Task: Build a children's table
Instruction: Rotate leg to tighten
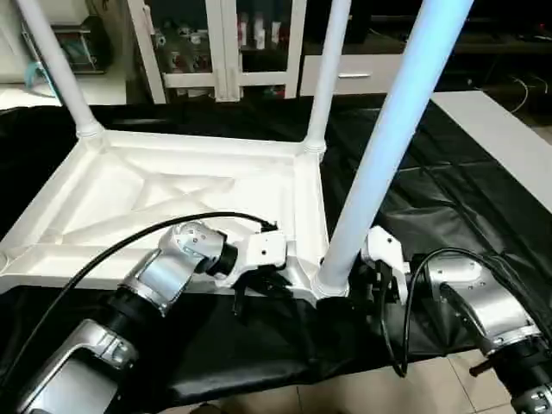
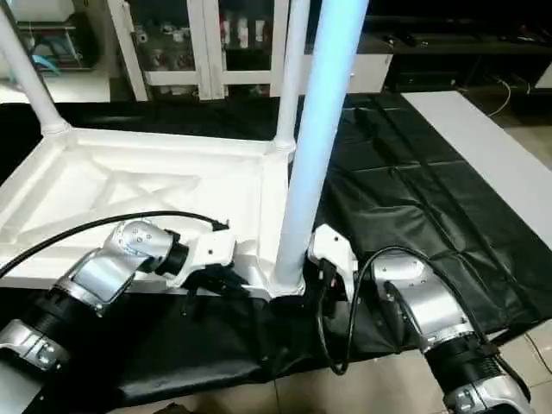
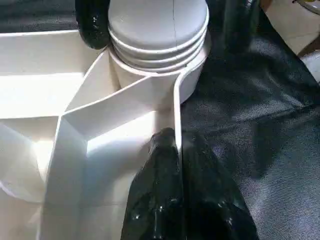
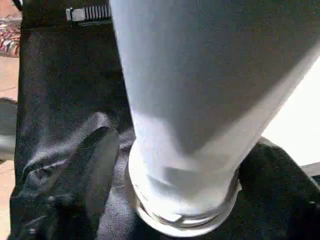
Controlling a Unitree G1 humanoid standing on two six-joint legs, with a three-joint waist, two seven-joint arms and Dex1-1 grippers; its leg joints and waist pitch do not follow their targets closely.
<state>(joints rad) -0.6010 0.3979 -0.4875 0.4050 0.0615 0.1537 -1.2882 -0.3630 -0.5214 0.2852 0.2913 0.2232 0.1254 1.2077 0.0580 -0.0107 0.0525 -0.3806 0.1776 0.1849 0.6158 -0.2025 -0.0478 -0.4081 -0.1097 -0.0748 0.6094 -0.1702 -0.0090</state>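
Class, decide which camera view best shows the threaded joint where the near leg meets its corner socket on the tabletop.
The left wrist view: the near leg ends in stacked ridges seated in the corner socket of the tabletop. The right wrist view shows the leg's base close up, with part of the tabletop behind it. In the eye views the joint looks small.

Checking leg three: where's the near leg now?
Head views: near leg stands in the tabletop's near right corner socket, right pincer around its base.

Three legs point(image 2: 317, 129) upright in the tabletop point(image 2: 129, 185) — black cloth point(image 2: 414, 172) beneath.
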